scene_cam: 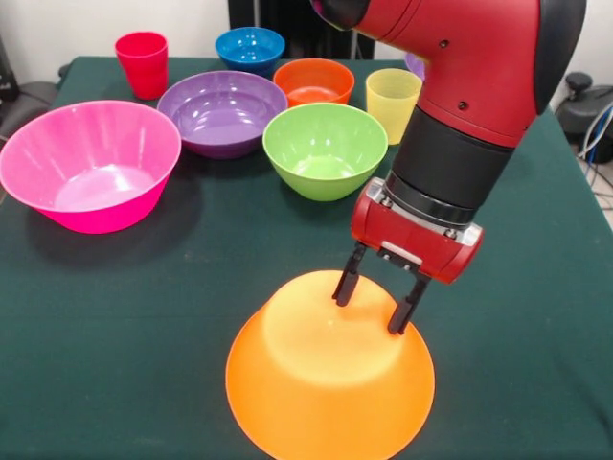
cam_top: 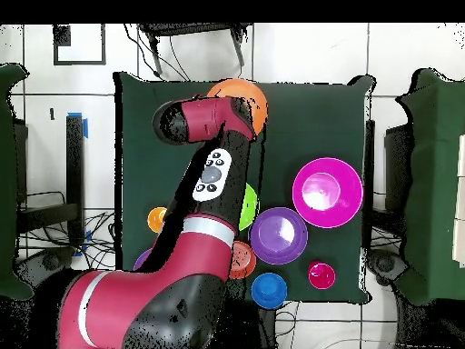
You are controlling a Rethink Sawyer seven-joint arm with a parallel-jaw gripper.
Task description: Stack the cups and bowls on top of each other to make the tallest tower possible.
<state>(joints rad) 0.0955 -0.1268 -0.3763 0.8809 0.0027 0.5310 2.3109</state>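
Note:
The large orange bowl (scene_cam: 326, 379) stands upturned near the table's front edge, with nothing on it. It also shows in the overhead view (cam_top: 234, 94), partly under the arm. My gripper (scene_cam: 376, 301) is open and empty, its two black fingertips (scene_cam: 346, 290) at or just above the bowl's flat top. Behind stand the hot pink bowl (scene_cam: 91, 168), a purple bowl (scene_cam: 222, 113), the lime green bowl (scene_cam: 326, 149), the small red-orange bowl (scene_cam: 313, 81), the small blue bowl (scene_cam: 249, 48), the red cup (scene_cam: 142, 63) and the pale yellow cup (scene_cam: 393, 101), all upright.
The rim of a second purple bowl (scene_cam: 414, 65) peeks out behind my arm; it also shows in the overhead view (cam_top: 142, 260). The orange cup (cam_top: 157, 219) shows only from overhead. The table (scene_cam: 124, 316) is covered in dark green cloth.

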